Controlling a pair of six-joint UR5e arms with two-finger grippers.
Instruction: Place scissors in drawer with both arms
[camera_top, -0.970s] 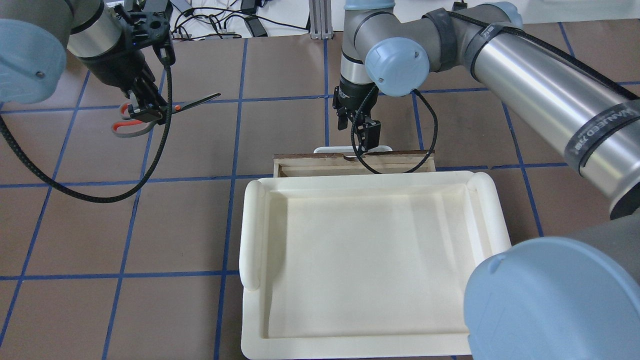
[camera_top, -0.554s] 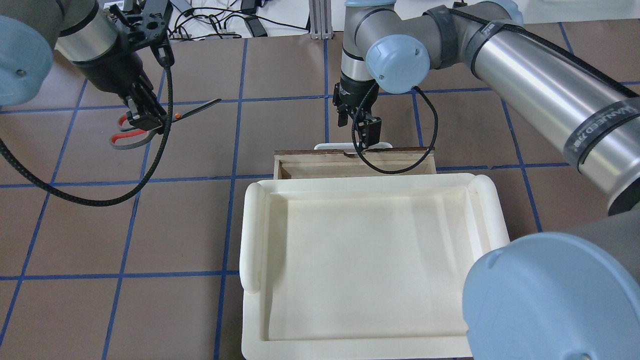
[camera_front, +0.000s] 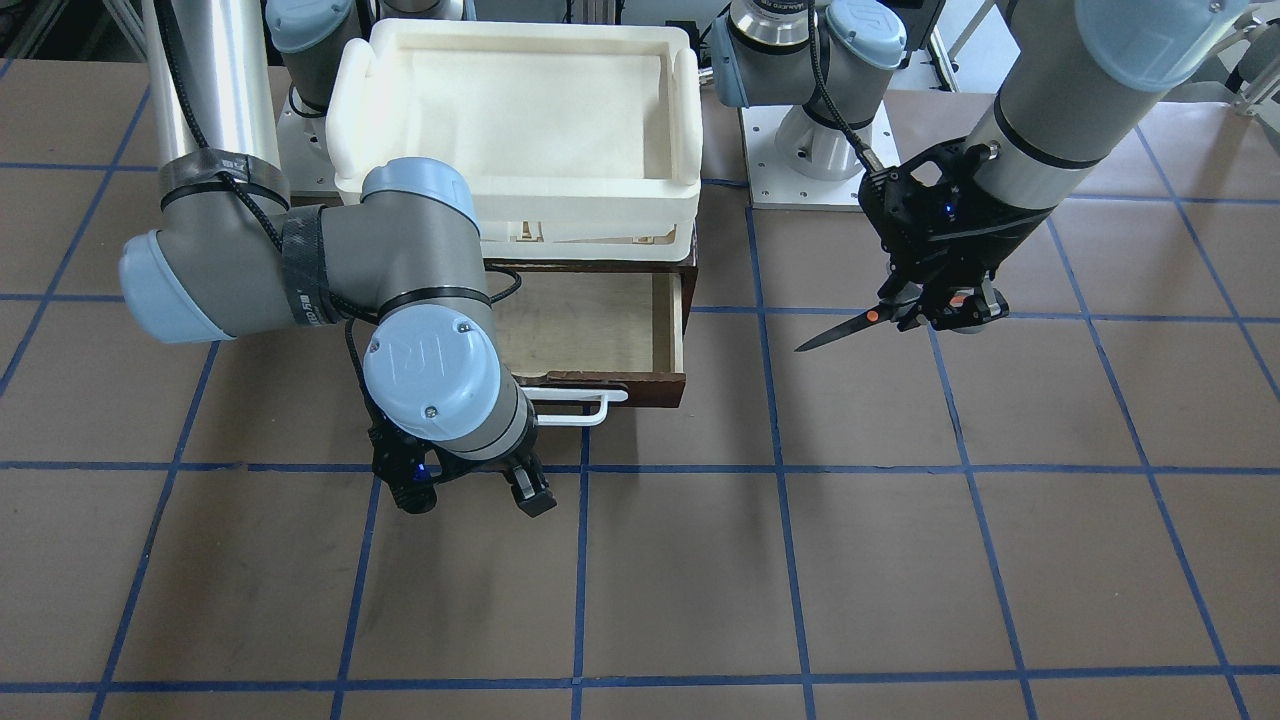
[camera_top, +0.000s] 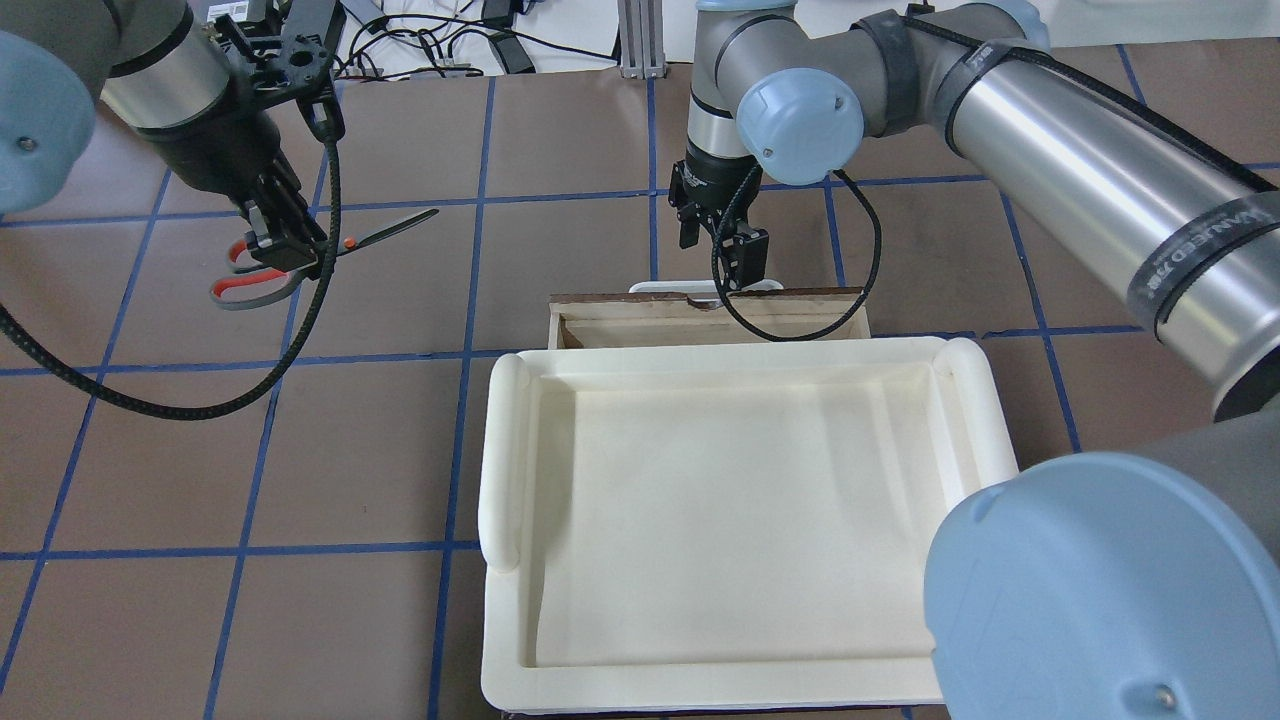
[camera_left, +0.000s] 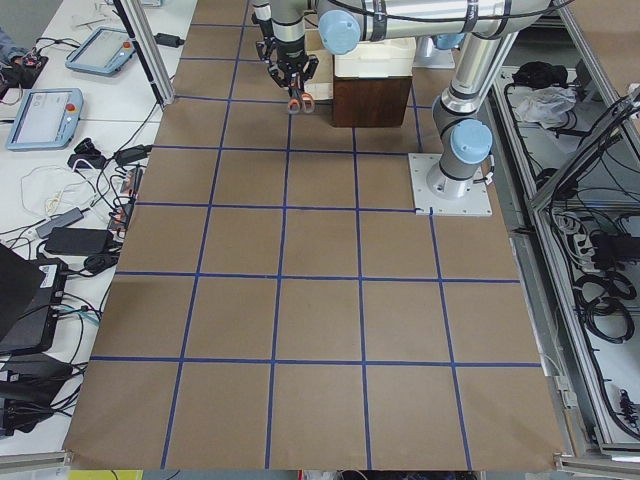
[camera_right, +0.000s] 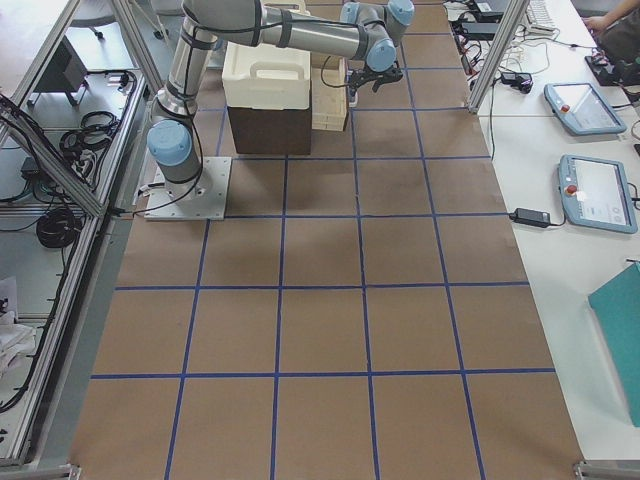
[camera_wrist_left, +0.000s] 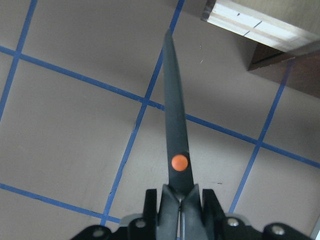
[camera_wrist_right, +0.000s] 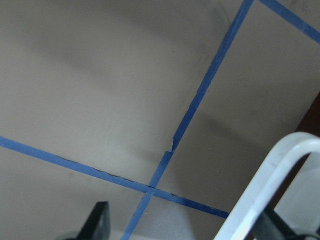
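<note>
Scissors (camera_front: 872, 316): clamped just behind the pivot in the left gripper (camera_front: 935, 305), held off the table (camera_front: 900, 520), well apart from the drawer (camera_front: 678, 330). Long axis about level, closed blades pointing toward the open drawer. Right gripper (camera_front: 470, 492): apparently spread, near the drawer's white handle (camera_front: 585, 405).

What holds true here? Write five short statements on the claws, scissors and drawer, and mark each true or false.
1. The left claw grips the scissors. True.
2. The scissors lie in the drawer. False: they are held above the table, apart from the drawer.
3. The drawer stands open. True.
4. The right claw is shut. False: it is open, near the white handle.
5. The scissor blades are spread wide. False: they are closed together.
</note>
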